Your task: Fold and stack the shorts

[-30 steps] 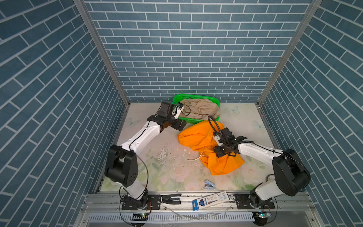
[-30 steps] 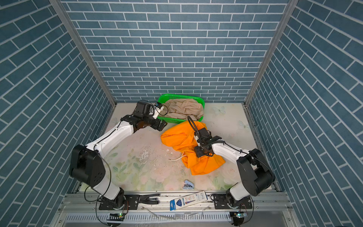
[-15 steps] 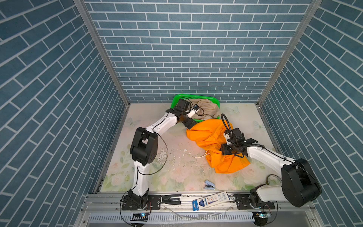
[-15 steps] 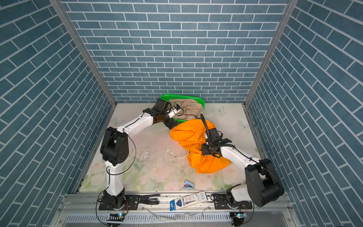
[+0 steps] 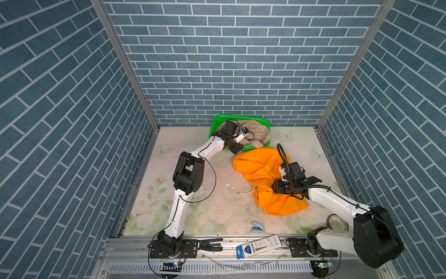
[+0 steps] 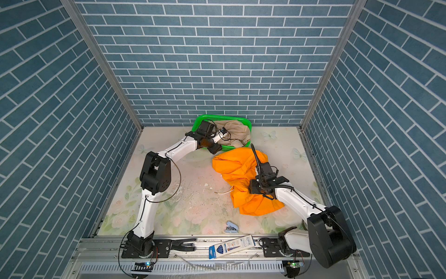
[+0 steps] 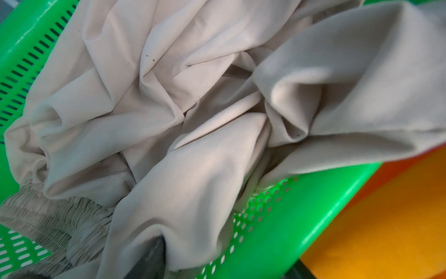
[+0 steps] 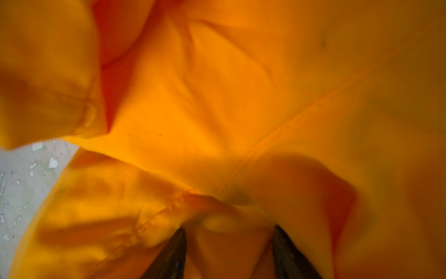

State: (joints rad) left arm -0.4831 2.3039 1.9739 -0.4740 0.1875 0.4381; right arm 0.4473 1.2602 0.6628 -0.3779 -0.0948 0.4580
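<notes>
Look at the upper centre of both top views: the beige shorts (image 5: pixel 257 131) are crumpled inside the green basket (image 5: pixel 237 117), and your left gripper (image 5: pixel 236 148) is at the basket's near rim, right at the edge of that cloth. In the left wrist view one dark fingertip (image 7: pixel 154 256) pokes out from under a beige fold, with the gathered waistband (image 7: pixel 48 217) at lower left. The other finger shows at the bottom edge, and that gripper is not yet shut on anything, though I can't tell you whether it's closing.

Now right of centre: the orange shorts (image 5: pixel 260 169) sprawl on the table (image 5: pixel 193 212). Their long axis runs from just below the basket down toward lower right, and the white drawstring (image 5: pixel 245 192) trails off their left edge. Your right gripper (image 5: pixel 276 188) sits on the lower half of them. In the right wrist view its fingers (image 8: pixel 173 253) stand apart with a bunch of orange cloth pinched between, which reads as a grip.

So each arm is nearer its own pair. The beige lies up and right from your left gripper, so it looks like a pull down-left onto open table.
</notes>
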